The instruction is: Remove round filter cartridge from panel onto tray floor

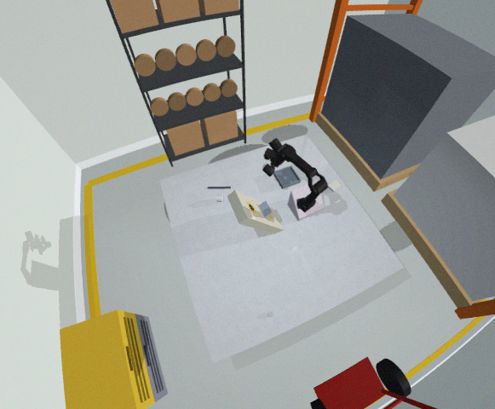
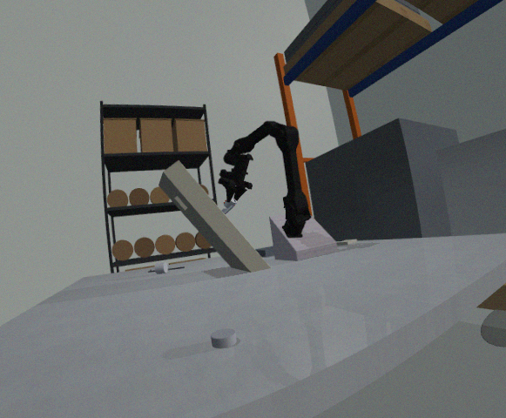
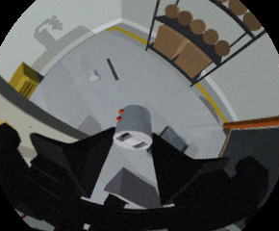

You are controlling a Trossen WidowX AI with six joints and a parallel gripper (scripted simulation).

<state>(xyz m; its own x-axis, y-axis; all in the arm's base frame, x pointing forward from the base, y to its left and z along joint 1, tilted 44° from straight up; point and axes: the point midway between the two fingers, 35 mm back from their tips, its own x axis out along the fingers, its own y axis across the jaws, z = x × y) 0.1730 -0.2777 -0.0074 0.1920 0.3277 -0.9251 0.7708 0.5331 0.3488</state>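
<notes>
My gripper [image 3: 133, 133] [image 2: 232, 200] is shut on the grey round filter cartridge [image 3: 134, 122], whose pale face with two dark slots points back toward the wrist camera. Two small red-orange marks show beside it. The cartridge is held up in the air, clear of the panel. The beige service panel [image 1: 256, 221] [image 2: 212, 225] [image 3: 5, 103] leans back; its round opening with a yellow ring [image 1: 251, 206] has a dark centre. The dark grey tray [image 1: 287, 176] [image 3: 172, 139] lies on the table beside the arm. In the top view, the arm hides the cartridge.
The arm stands on a pale pink wedge base [image 1: 295, 206] [image 2: 284, 247]. A thin dark rod [image 1: 218, 187] [image 3: 113, 69] and a small white cylinder [image 1: 220, 198] [image 2: 161, 267] [image 3: 94, 75] lie beyond the panel. A small grey disc [image 1: 269, 313] [image 2: 223, 338] lies far from the arm.
</notes>
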